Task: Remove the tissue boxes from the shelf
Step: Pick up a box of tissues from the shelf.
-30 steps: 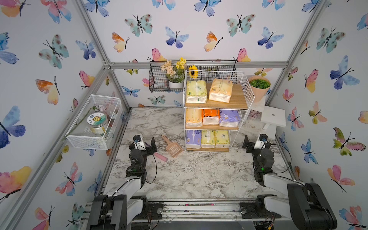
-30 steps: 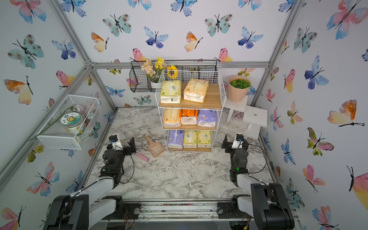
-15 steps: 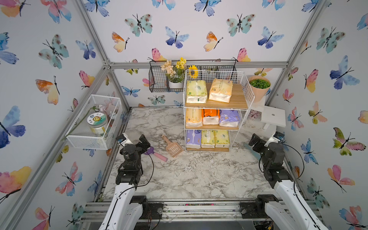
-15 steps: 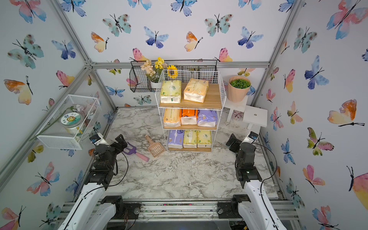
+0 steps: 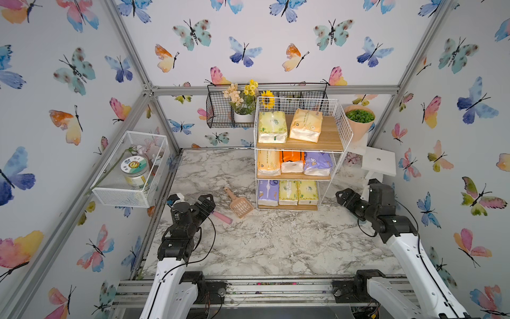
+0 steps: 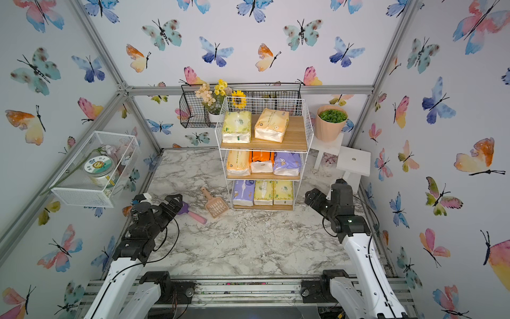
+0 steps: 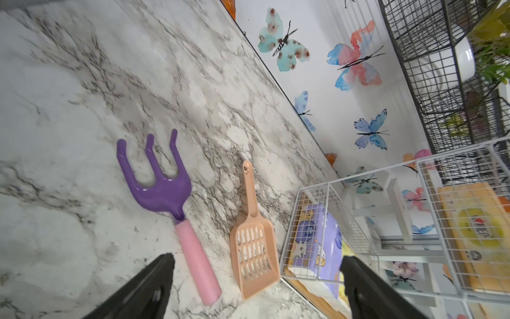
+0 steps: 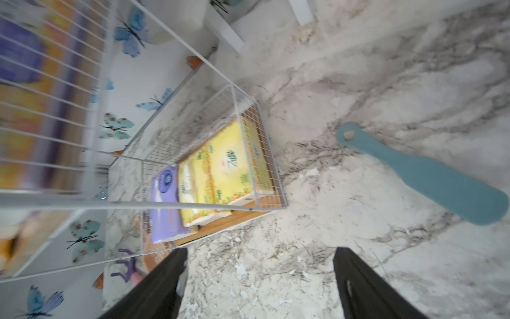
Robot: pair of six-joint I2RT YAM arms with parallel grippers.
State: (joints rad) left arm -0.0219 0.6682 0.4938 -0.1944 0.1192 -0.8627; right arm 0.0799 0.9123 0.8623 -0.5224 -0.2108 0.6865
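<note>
Upper tiers of the shelf blur — right wrist view.

Both top views are looking down from high overhead, taking in the whole table and shelf. Each wrist camera is looking closely past its gripper (left gripper, right gripper), sharing the shelf's bottom tier ahead.

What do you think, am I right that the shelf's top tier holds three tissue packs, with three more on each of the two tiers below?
Not quite. The top tier of the shelf holds only two, not three: a pale yellow-green pack and a peach pack, as both top views show. The two tiers below do hold three each.
</note>
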